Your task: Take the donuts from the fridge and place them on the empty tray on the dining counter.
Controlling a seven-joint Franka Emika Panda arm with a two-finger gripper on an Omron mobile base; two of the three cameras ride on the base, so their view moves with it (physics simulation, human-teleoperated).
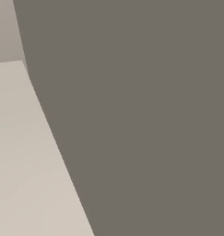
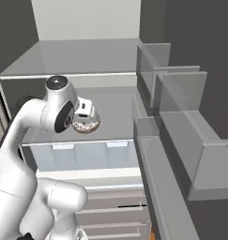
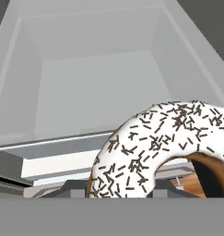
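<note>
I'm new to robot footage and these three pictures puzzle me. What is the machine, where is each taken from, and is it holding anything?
It is a white robot arm with dark joints, on a base that can drive, reaching into an open light-grey fridge with grey shelves. Two cameras ride on the base: the left one faces a plain grey panel, the right one looks over the arm. The third sits on the hand. The gripper is shut on a brown ring donut with pale speckled icing, above the grey shelf.

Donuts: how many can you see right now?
1: the speckled donut, close at the pincer, in front of the open fridge shelves. The pink one may be hidden behind the arm.
</note>
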